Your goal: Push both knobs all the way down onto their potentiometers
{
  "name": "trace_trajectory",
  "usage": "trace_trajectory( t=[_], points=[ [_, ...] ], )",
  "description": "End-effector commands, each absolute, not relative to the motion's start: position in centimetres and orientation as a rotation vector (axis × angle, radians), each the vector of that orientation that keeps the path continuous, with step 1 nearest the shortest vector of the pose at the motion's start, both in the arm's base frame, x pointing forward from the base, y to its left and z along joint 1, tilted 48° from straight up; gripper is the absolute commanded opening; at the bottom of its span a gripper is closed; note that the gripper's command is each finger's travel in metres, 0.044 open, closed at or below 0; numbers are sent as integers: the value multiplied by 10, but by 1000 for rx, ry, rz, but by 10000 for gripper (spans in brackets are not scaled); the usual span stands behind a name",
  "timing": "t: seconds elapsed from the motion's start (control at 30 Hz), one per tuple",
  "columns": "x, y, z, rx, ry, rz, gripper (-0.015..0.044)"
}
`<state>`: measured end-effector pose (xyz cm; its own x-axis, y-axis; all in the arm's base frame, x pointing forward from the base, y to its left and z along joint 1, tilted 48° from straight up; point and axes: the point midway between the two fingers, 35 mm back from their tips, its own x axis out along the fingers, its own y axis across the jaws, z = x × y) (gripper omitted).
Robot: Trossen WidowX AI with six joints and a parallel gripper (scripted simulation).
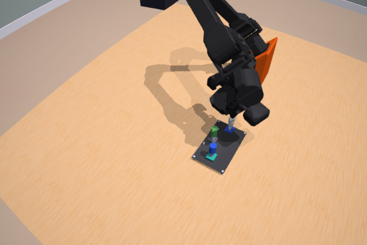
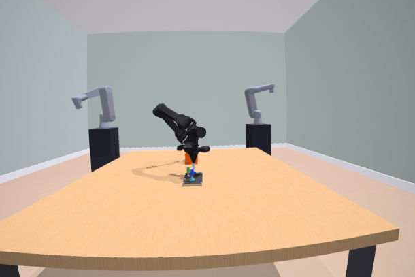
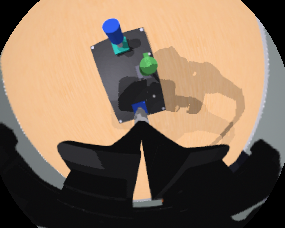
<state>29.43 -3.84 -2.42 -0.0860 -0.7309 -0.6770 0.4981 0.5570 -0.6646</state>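
Closed gripper (image 1: 231, 123), fingers pressed together with nothing between them, points straight down over the far end of the circuit board (image 1: 233, 153). Its tip is on or just above the grey knob (image 1: 230, 123) that stands on the blue potentiometer (image 1: 229, 130); contact cannot be confirmed from these views. In the wrist view the tip (image 3: 141, 114) covers only part of this knob, with much of the blue base (image 3: 138, 105) showing.

Other parts on the board: a green knob (image 1: 214, 132) on a grey potentiometer (image 1: 214, 139) near the left edge, leaning slightly and standing tall, and a blue knob (image 1: 213, 148) on a teal potentiometer (image 1: 211, 158) at the near end. The board lies on the wooden table (image 1: 90, 150), near its middle in the exterior view (image 2: 192, 180). An orange wedge (image 1: 266, 56) stands behind the arm.

Step in hand, as judged: pressing the first knob down with the shut fingertips. The next move calls for a straight vertical push, centred on the shaft, stopping once the knob seats; side load could tear the potentiometer loose. The second knob remains to be done.
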Motion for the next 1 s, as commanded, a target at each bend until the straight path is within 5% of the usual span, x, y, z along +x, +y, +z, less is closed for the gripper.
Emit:
trace_trajectory(
  t=[0.0,0.97],
  points=[
    [295,-41,-25,-231,1295,-1040,0],
    [294,-47,-30,-231,1295,-1040,0]
  ],
)
